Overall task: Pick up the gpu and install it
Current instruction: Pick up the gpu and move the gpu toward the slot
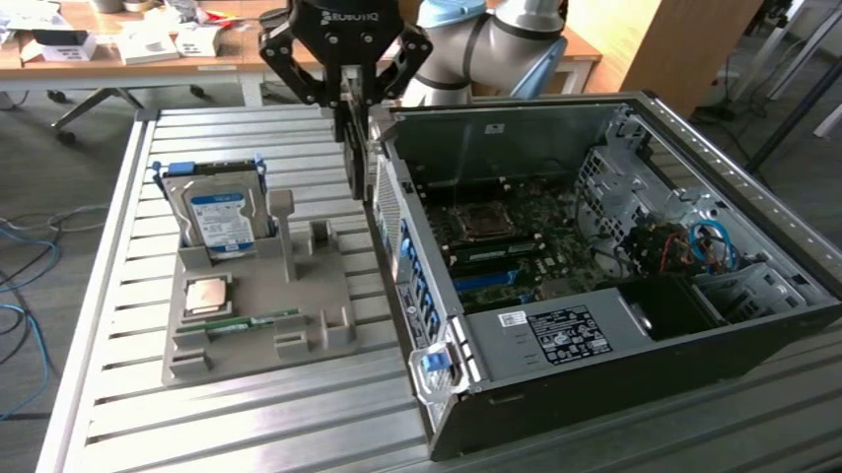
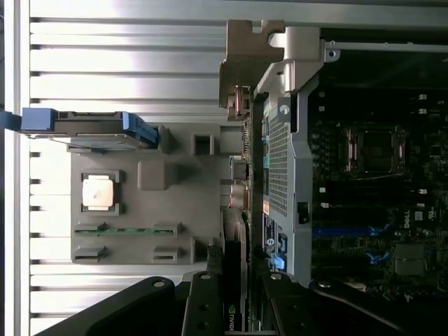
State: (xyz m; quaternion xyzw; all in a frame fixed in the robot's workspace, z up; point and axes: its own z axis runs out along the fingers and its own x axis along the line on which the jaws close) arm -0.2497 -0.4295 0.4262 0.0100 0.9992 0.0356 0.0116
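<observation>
The gpu (image 1: 355,158) hangs on edge, a thin dark card pointing down from my gripper (image 1: 349,87), which is shut on its upper end. It hovers just outside the rear wall of the open computer case (image 1: 553,325), between the case and the grey holder tray (image 1: 315,296). In the wrist view the gpu (image 2: 236,231) appears edge-on between my black fingers (image 2: 204,304), with its metal bracket end (image 2: 241,66) farthest from the gripper (image 2: 238,301). The motherboard (image 1: 507,236) lies bare inside the case.
The grey holder tray carries a silver hard drive (image 1: 221,219) standing upright, a processor chip (image 1: 208,296) and a green memory stick (image 1: 250,321). All rest on a slatted metal table (image 1: 118,394). Red and blue cables (image 1: 691,246) lie inside the case. A cluttered desk (image 1: 132,44) stands behind.
</observation>
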